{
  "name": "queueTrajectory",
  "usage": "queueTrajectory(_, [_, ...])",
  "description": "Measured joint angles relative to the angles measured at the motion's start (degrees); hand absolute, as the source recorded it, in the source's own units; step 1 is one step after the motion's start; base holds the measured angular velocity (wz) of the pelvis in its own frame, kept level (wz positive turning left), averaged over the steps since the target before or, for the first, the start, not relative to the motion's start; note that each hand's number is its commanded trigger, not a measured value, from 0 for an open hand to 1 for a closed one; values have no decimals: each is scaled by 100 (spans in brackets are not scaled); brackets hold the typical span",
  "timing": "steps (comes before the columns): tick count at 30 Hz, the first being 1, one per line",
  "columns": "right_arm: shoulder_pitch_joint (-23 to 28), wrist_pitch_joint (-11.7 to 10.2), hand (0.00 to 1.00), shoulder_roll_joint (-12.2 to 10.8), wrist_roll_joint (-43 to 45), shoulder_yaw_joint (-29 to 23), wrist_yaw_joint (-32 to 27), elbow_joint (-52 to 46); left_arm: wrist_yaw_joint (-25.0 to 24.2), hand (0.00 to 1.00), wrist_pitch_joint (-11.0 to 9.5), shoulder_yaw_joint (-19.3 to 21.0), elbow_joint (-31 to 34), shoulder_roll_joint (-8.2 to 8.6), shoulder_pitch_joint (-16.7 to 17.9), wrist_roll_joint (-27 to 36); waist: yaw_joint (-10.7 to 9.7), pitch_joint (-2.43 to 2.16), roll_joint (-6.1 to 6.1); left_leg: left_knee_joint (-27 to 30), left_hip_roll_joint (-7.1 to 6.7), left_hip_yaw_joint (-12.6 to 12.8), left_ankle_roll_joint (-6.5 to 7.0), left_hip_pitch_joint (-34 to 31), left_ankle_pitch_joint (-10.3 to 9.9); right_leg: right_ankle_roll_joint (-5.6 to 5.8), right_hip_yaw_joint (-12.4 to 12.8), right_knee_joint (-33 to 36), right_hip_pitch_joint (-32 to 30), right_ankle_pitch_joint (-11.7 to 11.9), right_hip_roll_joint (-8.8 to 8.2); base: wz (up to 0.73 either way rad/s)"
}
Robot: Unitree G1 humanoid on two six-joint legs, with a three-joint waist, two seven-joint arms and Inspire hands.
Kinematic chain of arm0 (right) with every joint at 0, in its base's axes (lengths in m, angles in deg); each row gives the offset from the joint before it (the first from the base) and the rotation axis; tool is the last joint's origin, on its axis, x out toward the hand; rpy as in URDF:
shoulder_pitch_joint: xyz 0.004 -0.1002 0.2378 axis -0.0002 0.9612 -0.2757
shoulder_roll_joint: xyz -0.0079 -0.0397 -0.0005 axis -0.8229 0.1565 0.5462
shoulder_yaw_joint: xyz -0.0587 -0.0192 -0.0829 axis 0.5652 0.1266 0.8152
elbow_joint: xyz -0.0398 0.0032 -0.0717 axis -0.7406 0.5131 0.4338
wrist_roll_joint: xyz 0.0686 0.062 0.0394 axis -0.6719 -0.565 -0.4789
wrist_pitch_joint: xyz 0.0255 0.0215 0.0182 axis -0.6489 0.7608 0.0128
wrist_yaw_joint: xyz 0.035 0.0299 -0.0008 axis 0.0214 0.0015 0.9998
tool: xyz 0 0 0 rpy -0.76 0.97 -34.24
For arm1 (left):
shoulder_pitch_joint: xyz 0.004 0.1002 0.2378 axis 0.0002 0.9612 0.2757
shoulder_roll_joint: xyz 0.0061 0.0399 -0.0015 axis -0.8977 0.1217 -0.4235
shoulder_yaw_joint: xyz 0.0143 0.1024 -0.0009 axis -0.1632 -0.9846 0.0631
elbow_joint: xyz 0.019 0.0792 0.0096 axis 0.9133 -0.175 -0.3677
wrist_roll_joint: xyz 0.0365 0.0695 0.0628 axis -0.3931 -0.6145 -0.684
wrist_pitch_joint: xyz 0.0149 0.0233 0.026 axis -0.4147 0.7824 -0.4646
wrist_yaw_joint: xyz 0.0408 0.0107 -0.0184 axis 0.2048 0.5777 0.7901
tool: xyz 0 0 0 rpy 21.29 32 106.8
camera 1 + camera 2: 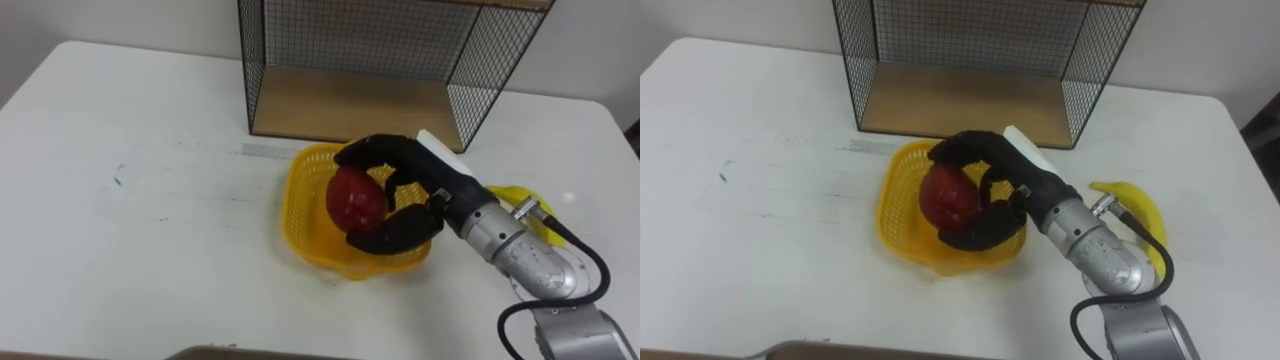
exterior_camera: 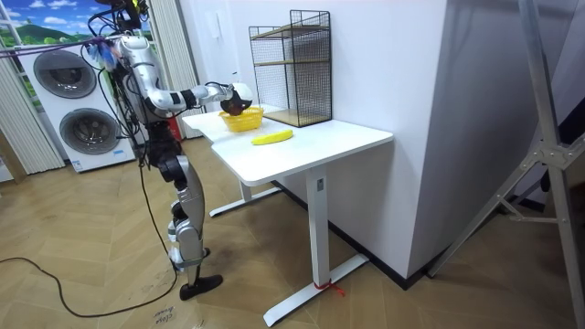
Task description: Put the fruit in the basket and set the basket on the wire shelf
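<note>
Eye views, L to R: bare white table (image 1: 150, 210), then a yellow basket (image 1: 300, 205) near the middle, just in front of the wire shelf (image 1: 340, 105) w/ its wooden floor. Within the basket's outline is a red apple (image 1: 357, 197). The right hand (image 1: 405, 158) reaches in from the lower right, fingers over the top of the apple & thumb on its near side, curled round it. Right of the forearm a banana (image 1: 1137, 212) lies on the table outside the basket, partly hidden by the arm. From above, can't tell whether the apple touches the basket's bottom. The side-on room view puts hand & apple about at the rim, not deep inside. The room view also adds what the eye views cut off. The shelf has three tiers. The whole banana lies apart from the basket, toward the room view's right. The robot stands upright at the table's end on the room view's left, w/ washing machines (image 2: 69, 100) behind it.
</note>
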Motion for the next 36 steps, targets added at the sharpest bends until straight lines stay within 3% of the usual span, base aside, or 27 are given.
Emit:
queueTrajectory(5, [1,0,0,-2,1,0,41,0,12,0,-5,1,95,15,-5,0,1,-47,44,1,0,1,0,24,1,0,2,2,20,0,0,0])
queueTrajectory(19, [103,0,0,-56,33,-15,10,-64,265,0,-7,-23,101,20,9,-1,-33,-42,-48,-23,0,-7,0,-2,0,-6,0,5,5,4,8,0])
queueTrajectory(28, [104,-1,0,-50,25,-30,-263,-333,265,0,-5,-61,81,20,7,19,-73,-36,-39,-23,-1,-18,0,-26,0,-5,-18,-5,-6,4,5,0])
queueTrajectory(33, [103,-8,0,-51,-88,-275,-403,-333,285,0,-8,-64,71,24,54,64,-94,-33,-20,-3,-2,-14,-1,-35,-2,-4,-3,0,-9,5,6,0])
queueTrajectory(36, [103,-13,0,-40,-89,-590,-615,-333,283,0,-12,-54,47,25,200,60,-176,-56,-25,6,-3,-16,-1,-17,-2,-4,-7,13,2,5,0,0])
